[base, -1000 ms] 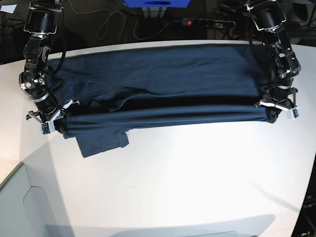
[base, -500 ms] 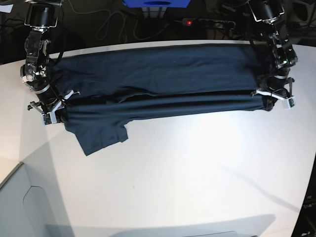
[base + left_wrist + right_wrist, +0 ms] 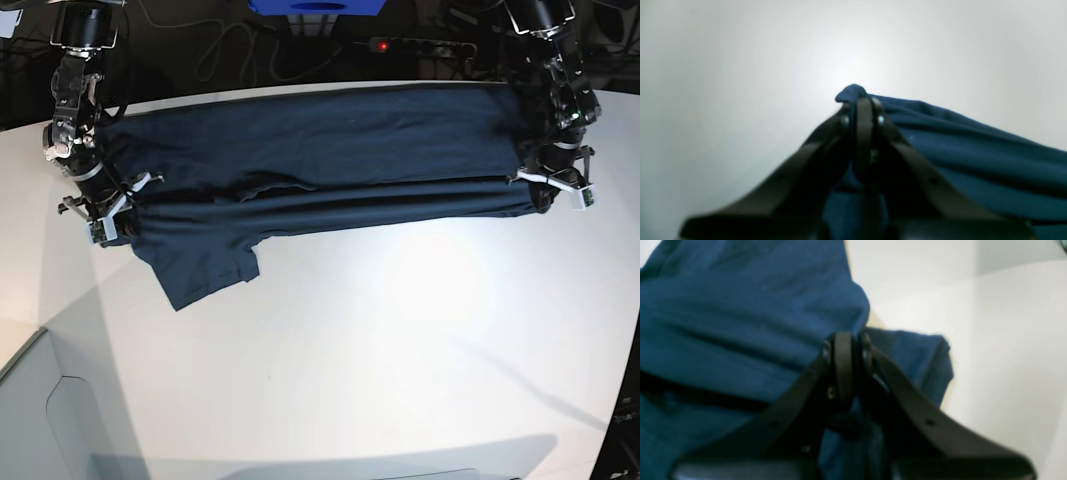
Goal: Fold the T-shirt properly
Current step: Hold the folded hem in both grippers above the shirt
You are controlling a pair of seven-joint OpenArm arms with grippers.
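The dark navy T-shirt lies stretched sideways across the far half of the white table. Its near edge is lifted into a long fold running between the two arms. At the fold's right end, my left gripper is shut on the cloth. The left wrist view shows that gripper with the fabric pinched at its tip. My right gripper is shut on the fold's left end. In the right wrist view it clamps bunched cloth. One sleeve trails on the table below the fold.
A power strip with a red light, loose cables and a blue box sit behind the table's far edge. A grey lower surface borders the table at the front left corner.
Both grippers have carried the held fold away from the front of the table toward the far edge. The fold now lies closer over the shirt's body, and the sleeve was dragged along.
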